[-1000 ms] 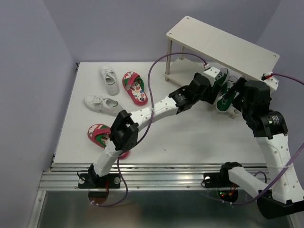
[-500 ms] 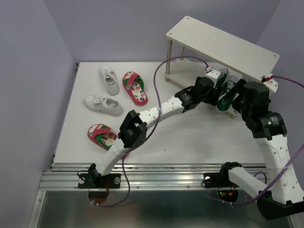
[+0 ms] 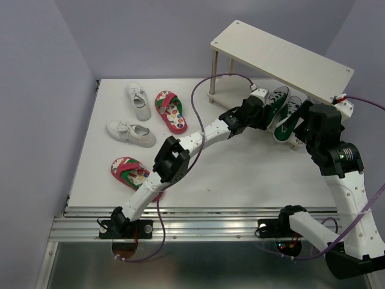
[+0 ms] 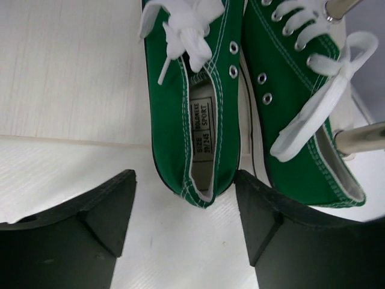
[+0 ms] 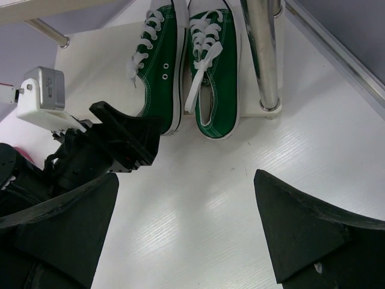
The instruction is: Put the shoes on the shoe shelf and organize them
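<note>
Two green sneakers [image 3: 280, 111] stand side by side on the lower tier of the shoe shelf [image 3: 283, 54], toes inward, heels at its front edge. My left gripper [image 4: 183, 183] is open just behind the left green sneaker [image 4: 192, 102], whose heel pokes between the fingertips; the right finger is close beside it. The other green sneaker [image 4: 295, 108] lies to its right. My right gripper [image 5: 186, 192] is open over bare table, short of both sneakers [image 5: 213, 72]. Two white sneakers [image 3: 138, 99] [image 3: 129, 132] and two red-pink flip-flops [image 3: 170, 110] [image 3: 129, 170] lie on the table at left.
A metal shelf post [image 5: 264, 54] stands right of the green pair. The left gripper [image 5: 120, 144] sits low in front of the shelf. Purple cables arch over the left arm [image 3: 198, 90]. A purple wall runs along the table's left side [image 3: 48, 120].
The left gripper has come down behind the green sneaker and its jaws have narrowed slightly. The left elbow has shifted right. The right arm has not moved.
</note>
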Motion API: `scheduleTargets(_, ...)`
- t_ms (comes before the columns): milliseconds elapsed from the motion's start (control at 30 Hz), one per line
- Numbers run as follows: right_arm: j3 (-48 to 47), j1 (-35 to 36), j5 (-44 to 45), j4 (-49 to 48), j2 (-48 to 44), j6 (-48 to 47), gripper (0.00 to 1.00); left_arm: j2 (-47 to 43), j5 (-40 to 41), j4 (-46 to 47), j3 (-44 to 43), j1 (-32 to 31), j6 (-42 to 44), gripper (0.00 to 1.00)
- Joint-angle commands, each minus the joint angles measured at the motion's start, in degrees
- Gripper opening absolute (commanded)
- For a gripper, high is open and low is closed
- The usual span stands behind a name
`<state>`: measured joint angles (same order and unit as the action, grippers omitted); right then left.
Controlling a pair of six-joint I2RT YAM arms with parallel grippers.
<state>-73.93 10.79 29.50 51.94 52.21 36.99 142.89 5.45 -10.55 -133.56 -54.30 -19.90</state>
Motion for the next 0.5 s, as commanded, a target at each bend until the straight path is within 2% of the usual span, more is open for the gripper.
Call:
scheduleTargets(0, -1.7, -0.4, 2.1, -2.0, -0.1, -1.5, 1.0, -0.2, -1.7, 3.2, -4.1, 0.4, -1.5, 0.71)
scheduleTargets(100, -1.5, -0.4, 2.1, -2.4, 0.2, -1.8, 1.0, -0.1, -2.3, 3.7, -4.2, 0.6, -1.6, 0.55)
scheduleTargets(133, -1.5, -0.4, 2.0, -2.4, 0.3, -2.0, 1.0, -0.1, -2.6, 3.7, -4.3, 0.7, -1.4, 0.39)
scheduleTargets(200, -1.3, -0.4, 2.0, -2.6, 0.4, -2.1, 1.0, -0.2, -3.0, 3.8, -4.6, 0.7, -1.0, 0.17)
scheduleTargets(233, -1.2, -0.4, 1.9, -2.7, 0.5, -2.2, 1.0, -0.2, -2.4, 3.6, -4.9, 0.7, -0.6, 0.0)
scheduleTargets(333, -0.7, -0.4, 1.4, -3.1, 0.6, -2.1, 1.0, -1.6, 0.1, 3.7, -4.8, 0.6, 0.5, 0.0)
scheduleTargets(467, -0.4, -0.4, 1.1, -3.1, 0.4, -2.0, 1.0, -3.8, 8.5, 5.1, -4.0, 0.0, 5.7, 0.0)
